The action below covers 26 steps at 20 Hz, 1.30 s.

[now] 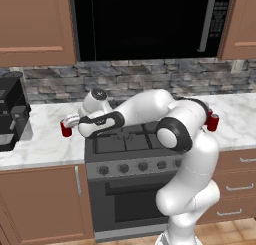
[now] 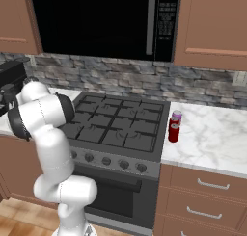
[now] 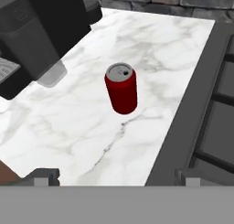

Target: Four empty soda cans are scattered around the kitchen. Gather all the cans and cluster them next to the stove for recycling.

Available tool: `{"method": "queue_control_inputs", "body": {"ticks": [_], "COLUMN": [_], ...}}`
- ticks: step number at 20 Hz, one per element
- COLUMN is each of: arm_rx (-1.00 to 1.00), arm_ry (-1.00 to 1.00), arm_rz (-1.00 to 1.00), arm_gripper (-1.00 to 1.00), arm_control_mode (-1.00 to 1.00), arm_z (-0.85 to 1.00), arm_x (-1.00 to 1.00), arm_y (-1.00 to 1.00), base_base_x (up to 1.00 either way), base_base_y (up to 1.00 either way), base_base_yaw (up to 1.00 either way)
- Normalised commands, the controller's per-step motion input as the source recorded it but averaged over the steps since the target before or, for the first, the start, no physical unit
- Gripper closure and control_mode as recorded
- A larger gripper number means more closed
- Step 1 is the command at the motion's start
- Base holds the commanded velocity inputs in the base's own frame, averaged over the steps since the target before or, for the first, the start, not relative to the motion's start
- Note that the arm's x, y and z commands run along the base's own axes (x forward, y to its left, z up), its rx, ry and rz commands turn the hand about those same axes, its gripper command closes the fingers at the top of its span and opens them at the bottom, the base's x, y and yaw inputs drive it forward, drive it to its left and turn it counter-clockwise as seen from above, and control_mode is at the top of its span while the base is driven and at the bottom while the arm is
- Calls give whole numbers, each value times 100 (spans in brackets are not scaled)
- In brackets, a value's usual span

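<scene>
My gripper (image 3: pixel 117 175) hangs with its fingers spread wide and nothing between them, above a red can (image 3: pixel 121 88) standing upright on the marble counter (image 3: pixel 68 122) just left of the stove (image 2: pixel 116 126). Right of the stove, two other red cans (image 2: pixel 174 132) and the purple-pink can (image 2: pixel 177 116) already stand together, so by my reckoning this can wants joining them. The black coffee machine (image 3: pixel 32 40) sits near this can, crowding that side.

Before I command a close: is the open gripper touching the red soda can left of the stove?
Apart. The hand view shows the red soda can standing alone on bare white marble counter, well beyond the gripper.
</scene>
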Motion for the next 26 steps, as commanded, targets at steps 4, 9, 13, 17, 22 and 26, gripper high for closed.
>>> {"method": "queue_control_inputs", "body": {"ticks": [4,9,13,17,22,26], "arm_rx": [0,0,0,0,0,0], "arm_ry": [0,0,0,0,0,0], "arm_rz": [0,0,0,0,0,0], "arm_gripper": [-100,-100,-100,-100,-100,-100], "arm_control_mode": [-100,-100,-100,-100,-100,-100], "arm_z": [-9,-12,-14,-10,-6,-6], "arm_x": [21,4,5,14,21,21], "arm_y": [13,26,23,12,5,2], "base_base_x": [0,0,0,0,0,0], "base_base_y": [0,0,0,0,0,0], "base_base_yaw": [0,0,0,0,0,0]}}
